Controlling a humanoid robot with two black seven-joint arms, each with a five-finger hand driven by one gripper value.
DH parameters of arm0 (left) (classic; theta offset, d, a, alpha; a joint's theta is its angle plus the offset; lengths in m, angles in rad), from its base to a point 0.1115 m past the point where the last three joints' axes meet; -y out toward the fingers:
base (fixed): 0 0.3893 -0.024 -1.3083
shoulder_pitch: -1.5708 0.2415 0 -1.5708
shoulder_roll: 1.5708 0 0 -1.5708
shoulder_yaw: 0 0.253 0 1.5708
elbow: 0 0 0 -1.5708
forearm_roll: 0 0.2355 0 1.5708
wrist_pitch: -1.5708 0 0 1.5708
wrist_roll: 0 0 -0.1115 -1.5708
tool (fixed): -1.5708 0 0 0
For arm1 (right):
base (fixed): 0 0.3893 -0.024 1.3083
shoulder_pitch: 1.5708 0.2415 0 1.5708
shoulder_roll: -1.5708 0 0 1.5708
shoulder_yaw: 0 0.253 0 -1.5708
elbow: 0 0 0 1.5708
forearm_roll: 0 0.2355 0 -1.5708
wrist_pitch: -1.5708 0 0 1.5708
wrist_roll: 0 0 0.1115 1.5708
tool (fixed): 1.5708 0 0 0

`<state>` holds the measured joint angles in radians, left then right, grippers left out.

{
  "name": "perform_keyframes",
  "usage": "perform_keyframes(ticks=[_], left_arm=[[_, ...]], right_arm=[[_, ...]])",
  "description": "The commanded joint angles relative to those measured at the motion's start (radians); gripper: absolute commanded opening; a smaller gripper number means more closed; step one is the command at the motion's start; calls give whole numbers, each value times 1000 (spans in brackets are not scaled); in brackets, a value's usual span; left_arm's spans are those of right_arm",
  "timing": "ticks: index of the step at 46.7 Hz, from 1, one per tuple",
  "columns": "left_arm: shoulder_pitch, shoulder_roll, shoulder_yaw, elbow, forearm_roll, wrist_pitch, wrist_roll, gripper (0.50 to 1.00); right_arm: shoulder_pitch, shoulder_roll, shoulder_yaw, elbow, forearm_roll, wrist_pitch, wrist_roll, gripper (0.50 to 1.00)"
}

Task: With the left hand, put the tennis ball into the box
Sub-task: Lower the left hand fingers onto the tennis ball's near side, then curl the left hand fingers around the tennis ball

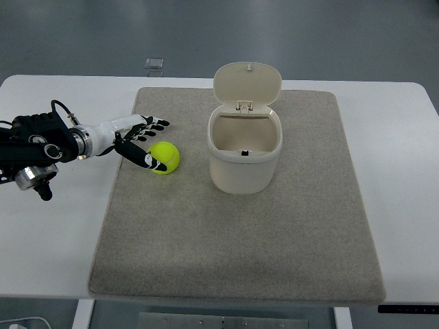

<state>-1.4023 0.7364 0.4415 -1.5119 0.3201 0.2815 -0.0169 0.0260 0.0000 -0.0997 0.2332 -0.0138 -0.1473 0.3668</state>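
A yellow-green tennis ball lies on the grey mat, left of a cream box whose lid stands open at the back. My left hand reaches in from the left edge, fingers spread and holding nothing. Its thumb touches the ball's left side; the other fingers stretch out just above and behind the ball. The box's inside looks empty.
The grey mat covers the middle of a white table. A small clear object sits at the table's far edge. The left forearm lies over the table's left part.
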Motion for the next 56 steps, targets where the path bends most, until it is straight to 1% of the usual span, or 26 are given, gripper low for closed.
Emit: perform_keyframes(ticks=[1,25,47,56], left_arm=[[-1,-2,0,1,4,1,0,986],[0,-48,3,16,8,2,0,984],[0,-38,8,21,45,2,0,981],[2,-43,8,48,71,2,0,984]], right_arm=[[0,0,0,0,0,0,0,938],[0,0,0,0,0,0,0,938],[0,0,0,0,0,0,0,938],[0,0,0,0,0,0,0,938]])
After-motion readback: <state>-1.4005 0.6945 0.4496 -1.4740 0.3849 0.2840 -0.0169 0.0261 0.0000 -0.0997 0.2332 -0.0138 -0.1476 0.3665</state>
